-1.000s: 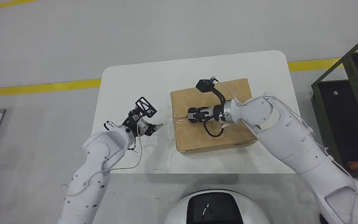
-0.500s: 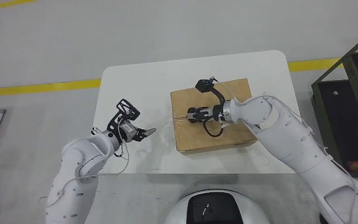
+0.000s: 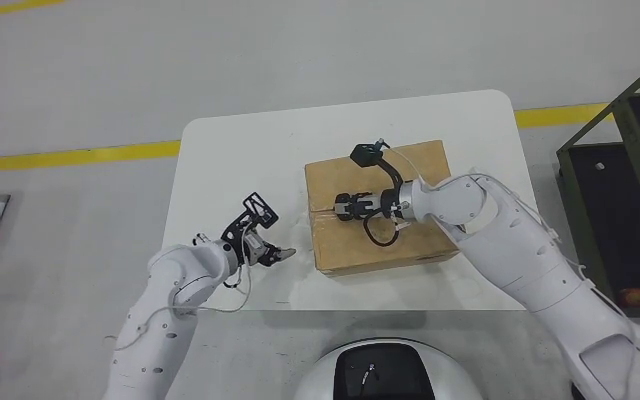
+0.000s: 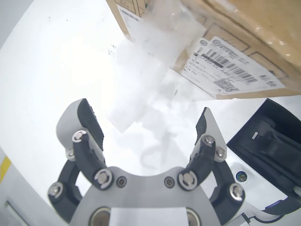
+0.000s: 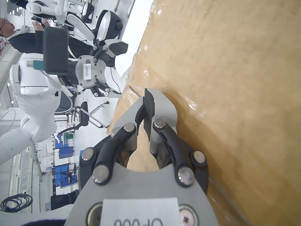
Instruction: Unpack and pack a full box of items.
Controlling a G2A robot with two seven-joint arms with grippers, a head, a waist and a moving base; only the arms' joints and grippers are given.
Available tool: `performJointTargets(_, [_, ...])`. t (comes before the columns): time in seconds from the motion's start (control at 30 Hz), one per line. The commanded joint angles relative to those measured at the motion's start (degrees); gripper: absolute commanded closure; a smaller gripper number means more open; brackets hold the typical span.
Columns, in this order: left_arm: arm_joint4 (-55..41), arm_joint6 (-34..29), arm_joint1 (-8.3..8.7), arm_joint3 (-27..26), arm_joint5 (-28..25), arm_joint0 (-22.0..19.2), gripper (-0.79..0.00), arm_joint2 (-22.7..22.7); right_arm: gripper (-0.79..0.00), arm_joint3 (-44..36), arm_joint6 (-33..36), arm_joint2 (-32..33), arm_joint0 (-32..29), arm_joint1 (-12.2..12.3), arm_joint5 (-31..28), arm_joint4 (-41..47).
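A shut cardboard box (image 3: 385, 205) lies on the right half of the white table (image 3: 230, 160). My right gripper (image 3: 342, 207) rests on the box's top near its left edge, at the taped seam, and its fingers (image 5: 147, 109) are shut together. My left gripper (image 3: 278, 255) is open and empty, low over the table, just left of the box's front left corner. In the left wrist view a loose strip of clear tape (image 4: 150, 59) hangs from the box's side (image 4: 235, 24) down to the table, just ahead of the open left gripper (image 4: 145, 109).
White paper labels (image 4: 235, 71) are stuck on the box's side wall. The table's left half and far strip are bare. A dark metal rack (image 3: 600, 170) stands off the table's right side. A yellow line (image 3: 90, 155) runs across the floor behind.
My left gripper pulled away to the left, then came back lower, toward the box's front left corner, staying open. The right arm and the box have not moved.
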Motion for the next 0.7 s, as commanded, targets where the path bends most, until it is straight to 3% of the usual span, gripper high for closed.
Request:
performJointTargets(0.0, [-0.55, 0.01, -0.36, 1.53, 0.97, -1.42, -0.785, 1.39, 0.000, -0.31, -0.08, 0.19, -0.21, 0.06, 0.06, -0.10])
performJointTargets(0.3, [2.80, 1.28, -1.92, 6.42, 4.69, -6.07, -0.785, 7.29, 0.000, -1.77, -0.34, 0.85, -1.41, 0.33, 0.47, -0.55])
performJointTargets(0.33, [3.48, 1.59, -2.07, 6.74, 5.33, -6.33, -0.723, 7.81, 0.000, -1.90, -0.41, 0.86, -1.51, 0.33, 0.46, -0.53])
performJointTargets(0.4, [4.52, 1.91, -2.34, 7.47, 6.77, -6.85, -0.366, 8.48, 0.000, -2.13, -0.51, 0.82, -1.70, 0.33, 0.53, -0.58])
performJointTargets(0.43, [5.84, 1.73, -2.45, 7.62, 8.35, -7.11, -0.292, 8.75, 0.000, -2.25, -0.61, 0.82, -1.78, 0.33, 0.52, -0.55])
performJointTargets(0.5, [6.56, 2.13, -2.74, 7.77, 10.96, -7.17, 0.000, 9.19, 0.000, -2.38, -0.78, 0.83, -1.93, 0.33, 0.63, -0.60])
performJointTargets(0.67, [7.30, 3.10, -3.02, 7.90, 12.91, -7.09, 0.000, 9.09, 0.000, -2.67, -0.86, 0.95, -2.32, 0.38, 0.77, -0.64])
